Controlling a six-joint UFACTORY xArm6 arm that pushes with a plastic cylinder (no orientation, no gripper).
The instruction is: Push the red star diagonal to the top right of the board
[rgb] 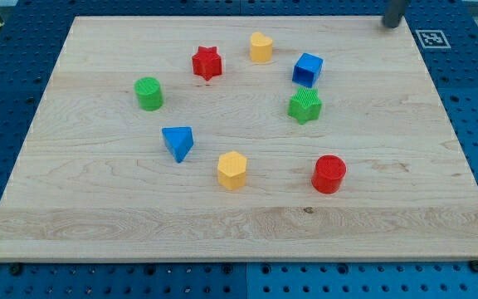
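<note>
The red star [207,62] lies on the wooden board [98,208] in its upper middle, left of a yellow block [260,47]. My tip [391,25] shows at the view's top right, at the board's far right corner. It is far to the right of the red star and touches no block. The nearest block to it is the blue cube [307,69], down and to the left.
A green cylinder [148,93] sits at the left. A green star-like block [304,105] lies under the blue cube. A blue triangle [178,142], a yellow hexagon [231,170] and a red cylinder [329,174] lie lower down.
</note>
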